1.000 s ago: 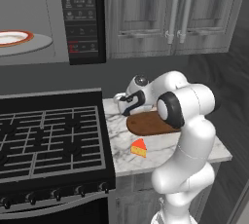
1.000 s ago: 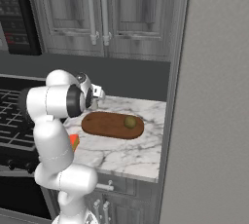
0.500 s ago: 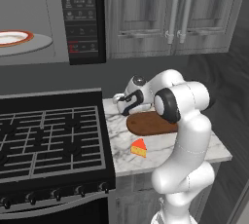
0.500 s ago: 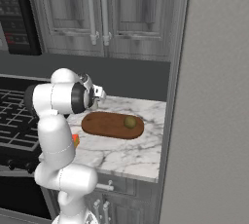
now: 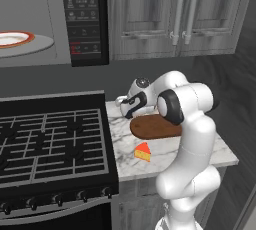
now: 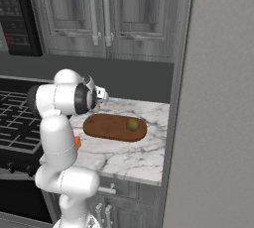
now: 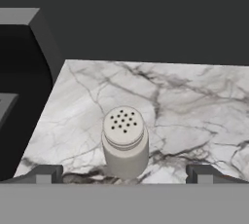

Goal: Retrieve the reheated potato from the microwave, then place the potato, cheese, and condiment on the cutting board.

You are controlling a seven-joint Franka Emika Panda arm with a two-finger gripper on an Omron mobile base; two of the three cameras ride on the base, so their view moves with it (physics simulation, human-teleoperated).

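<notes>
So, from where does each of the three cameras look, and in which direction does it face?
Left base view: behind the arm's left, facing forward over stove, cheese and cutting board; the arm rises lower right.
Right base view: behind its right, facing the cutting board with the potato; the arm rises lower left.
Hand view: on the hand, facing the condiment; open fingertips show.
Both base views share board and counter.

A: What colours are showing on the counter [image 6: 124, 157]?

B: It is looking white with grey wavy lines. The cutting board [image 6: 111, 127] is looking dark red-brown, and the potato [image 6: 132, 124] on it is looking yellow-green.

A: And the cheese [image 5: 143, 152]?

B: It is showing yellow-orange with a red top. The condiment [image 7: 125, 142] is looking pale grey, with little black dots on its lid.

A: The microwave [image 5: 85, 19]?

B: Black. The plate [image 5: 15, 39] is showing white with an orange-red rim.
</notes>
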